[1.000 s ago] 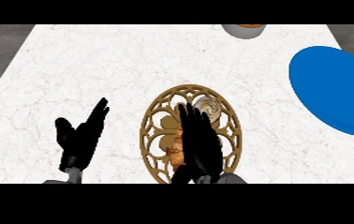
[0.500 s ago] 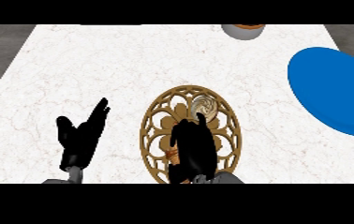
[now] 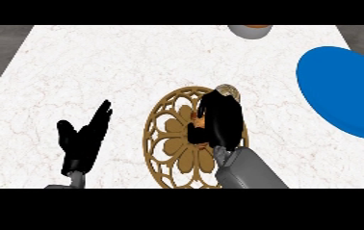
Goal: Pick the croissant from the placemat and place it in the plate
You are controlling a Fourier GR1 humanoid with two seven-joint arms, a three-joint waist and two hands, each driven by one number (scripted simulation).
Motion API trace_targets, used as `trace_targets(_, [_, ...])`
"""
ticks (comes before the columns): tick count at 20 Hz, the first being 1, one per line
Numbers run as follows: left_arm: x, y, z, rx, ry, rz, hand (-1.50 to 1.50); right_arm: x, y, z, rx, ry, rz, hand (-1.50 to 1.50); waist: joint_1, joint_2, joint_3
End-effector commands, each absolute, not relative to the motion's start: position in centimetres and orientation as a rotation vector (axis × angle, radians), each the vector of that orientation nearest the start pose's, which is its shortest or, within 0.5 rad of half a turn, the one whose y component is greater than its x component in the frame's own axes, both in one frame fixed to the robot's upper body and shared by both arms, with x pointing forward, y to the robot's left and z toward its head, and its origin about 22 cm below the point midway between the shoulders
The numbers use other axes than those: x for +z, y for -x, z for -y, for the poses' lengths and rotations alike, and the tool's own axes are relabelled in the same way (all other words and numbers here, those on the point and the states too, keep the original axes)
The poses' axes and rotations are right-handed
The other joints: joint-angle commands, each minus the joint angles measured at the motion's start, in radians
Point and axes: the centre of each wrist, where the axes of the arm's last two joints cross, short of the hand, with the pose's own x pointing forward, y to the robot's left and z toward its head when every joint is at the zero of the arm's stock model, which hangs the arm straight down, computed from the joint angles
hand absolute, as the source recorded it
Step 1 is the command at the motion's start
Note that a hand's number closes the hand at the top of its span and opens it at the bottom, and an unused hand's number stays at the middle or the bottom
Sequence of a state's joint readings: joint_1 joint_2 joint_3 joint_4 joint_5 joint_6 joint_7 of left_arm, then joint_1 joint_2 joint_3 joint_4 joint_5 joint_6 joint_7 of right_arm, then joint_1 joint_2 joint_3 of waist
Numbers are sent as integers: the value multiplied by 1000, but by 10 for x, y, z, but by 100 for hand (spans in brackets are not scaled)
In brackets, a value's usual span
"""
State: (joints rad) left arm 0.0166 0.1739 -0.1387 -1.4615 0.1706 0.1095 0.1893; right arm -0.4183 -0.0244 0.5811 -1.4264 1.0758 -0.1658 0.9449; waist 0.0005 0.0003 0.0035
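While right hand (image 3: pixel 222 123) seemingly curls fingers round golden croissant (image 3: pixel 228 91) | lacy round placemat (image 3: pixel 165 138) | blue plate (image 3: pixel 334 89) | left hand (image 3: pixel 82 142) fingers spread

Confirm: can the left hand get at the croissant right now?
Probably not. The right hand is curled over the croissant on the placemat, hiding most of it; the left hand rests open off to the placemat's left.
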Motion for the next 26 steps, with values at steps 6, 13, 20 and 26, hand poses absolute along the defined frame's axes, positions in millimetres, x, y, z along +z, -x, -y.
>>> trace_targets(6, [-26,-231,-234,-17,12,1232,0,111,-377,173,70,1518,918,150,16,36,-8])
trace_targets(13, [-20,-236,-234,-60,33,1246,0,158,-408,215,-308,1703,873,150,72,44,-3])
trace_targets(20, [-25,-232,-228,-43,42,1223,0,181,-414,249,-608,1768,869,150,80,34,-1])
trace_targets(26, [-26,-232,-230,-54,25,1223,0,142,-407,288,-668,1895,772,150,60,30,-1])
